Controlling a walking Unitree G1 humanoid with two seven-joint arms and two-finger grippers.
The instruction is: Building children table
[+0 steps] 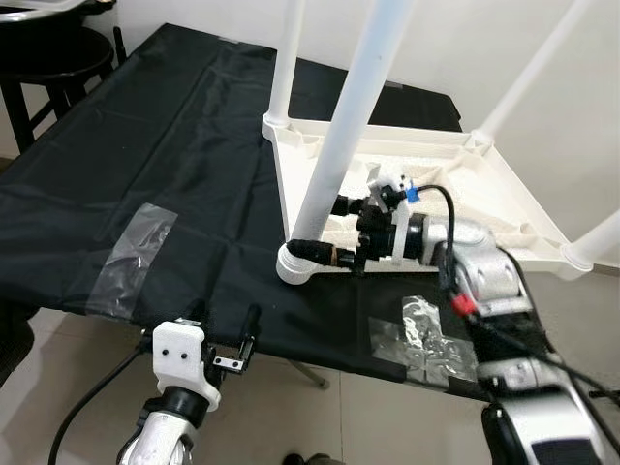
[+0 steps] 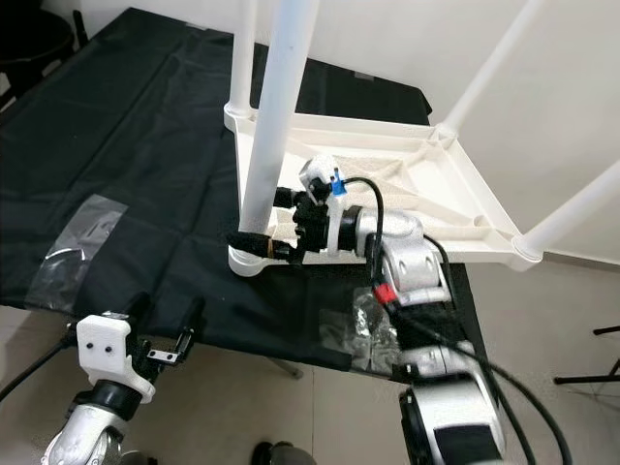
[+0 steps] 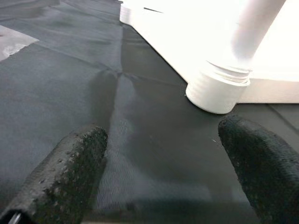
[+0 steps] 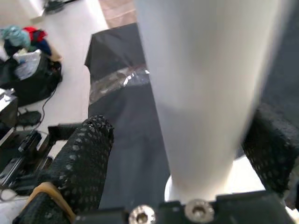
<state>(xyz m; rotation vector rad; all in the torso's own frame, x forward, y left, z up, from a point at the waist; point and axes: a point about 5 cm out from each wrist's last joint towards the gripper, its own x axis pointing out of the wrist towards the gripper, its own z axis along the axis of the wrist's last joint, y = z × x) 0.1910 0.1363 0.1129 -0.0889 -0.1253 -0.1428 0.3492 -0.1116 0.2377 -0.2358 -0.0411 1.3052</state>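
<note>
A white plastic children's table [image 1: 455,184] lies upside down on the far right part of a worktop [image 1: 145,165] covered in black sheeting, its underside up and its legs rising from the corners. Its near corner sits close to the worktop's near edge. The right tool [image 1: 334,228] reaches in from the right and holds its open fingers around the nearest white leg [image 1: 354,107] just above its socket [image 1: 295,263] at that corner; in the right wrist view the black fingers [image 4: 81,158] stand on either side of the leg, with a gap between the left finger and the leg. The leg leans slightly away from upright.

The left tool [image 1: 225,334] hangs at the worktop's near edge, left of the table's near corner, released, with its two fingers [image 3: 70,163] spread and nothing between them; its wrist view looks across the black sheeting to the threaded socket.

Patches of clear tape [image 1: 136,247] lie on the sheeting toward the near left, and another crumpled patch [image 1: 421,329] lies near the front edge below the right arm.
</note>
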